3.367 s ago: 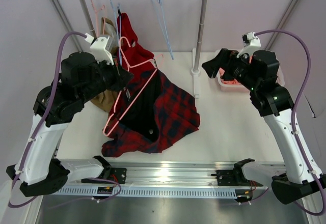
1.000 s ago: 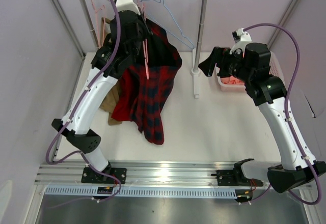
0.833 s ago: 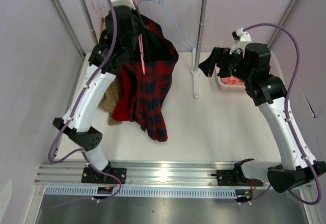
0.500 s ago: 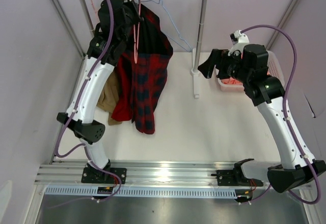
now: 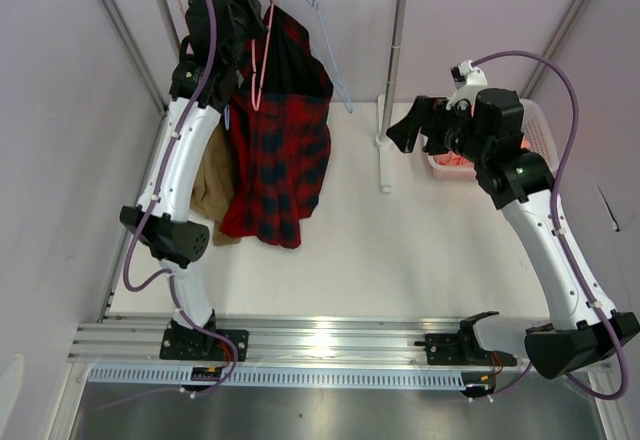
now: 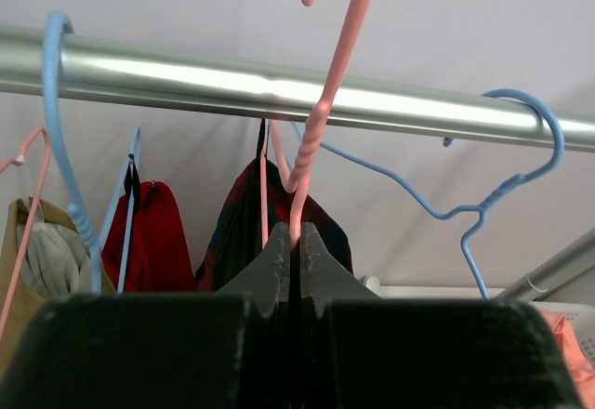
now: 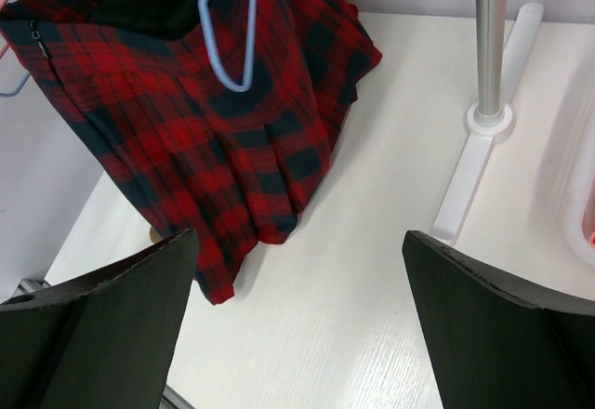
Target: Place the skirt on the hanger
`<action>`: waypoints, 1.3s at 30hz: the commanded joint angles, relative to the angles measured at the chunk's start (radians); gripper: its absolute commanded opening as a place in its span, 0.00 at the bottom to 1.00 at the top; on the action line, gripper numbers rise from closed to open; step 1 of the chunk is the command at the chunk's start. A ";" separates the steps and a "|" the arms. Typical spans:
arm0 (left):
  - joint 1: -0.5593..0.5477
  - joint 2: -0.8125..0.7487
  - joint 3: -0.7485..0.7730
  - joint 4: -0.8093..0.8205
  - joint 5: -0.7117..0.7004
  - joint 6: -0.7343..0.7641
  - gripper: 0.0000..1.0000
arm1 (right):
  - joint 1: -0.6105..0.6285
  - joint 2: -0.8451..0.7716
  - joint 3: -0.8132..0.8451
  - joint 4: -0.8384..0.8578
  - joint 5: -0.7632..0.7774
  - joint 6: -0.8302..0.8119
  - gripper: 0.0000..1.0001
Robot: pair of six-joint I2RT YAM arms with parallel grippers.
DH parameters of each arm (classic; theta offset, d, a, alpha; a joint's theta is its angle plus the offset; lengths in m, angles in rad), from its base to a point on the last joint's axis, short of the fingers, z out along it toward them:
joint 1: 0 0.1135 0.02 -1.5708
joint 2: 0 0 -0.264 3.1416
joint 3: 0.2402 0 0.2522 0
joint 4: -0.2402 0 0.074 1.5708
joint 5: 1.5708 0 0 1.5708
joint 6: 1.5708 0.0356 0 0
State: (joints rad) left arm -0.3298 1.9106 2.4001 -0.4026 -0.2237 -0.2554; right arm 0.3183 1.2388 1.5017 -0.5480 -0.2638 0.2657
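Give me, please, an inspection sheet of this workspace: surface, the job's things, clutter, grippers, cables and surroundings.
Surface: white table, no spill seen.
Job's things: plaid skirt hangs on the pink hanger; its hook is up at the clothes rail, resting or not cannot be told.
Clutter: tan garment and plain red garment hang beside the skirt; light-blue hangers; basket with salmon-pink cloth at the right.
Grippers: left gripper shut on the hanger's neck; right gripper open, holding nothing.
Cables: purple cables along both arms, none seen snagged.
Surroundings: plain walls; aluminium track at the near edge.
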 commanded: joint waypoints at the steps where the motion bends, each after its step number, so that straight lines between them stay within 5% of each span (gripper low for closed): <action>1: 0.026 -0.007 0.062 0.134 0.041 -0.030 0.00 | -0.007 -0.009 -0.020 0.069 -0.017 0.015 0.99; 39: 0.064 0.039 -0.059 0.042 0.181 -0.054 0.02 | -0.015 -0.009 -0.067 0.089 -0.005 0.000 0.99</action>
State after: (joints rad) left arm -0.2745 1.9759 2.3596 -0.4034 -0.0738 -0.3061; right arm 0.3096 1.2530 1.4269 -0.4736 -0.2771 0.2760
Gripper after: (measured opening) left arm 0.026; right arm 0.993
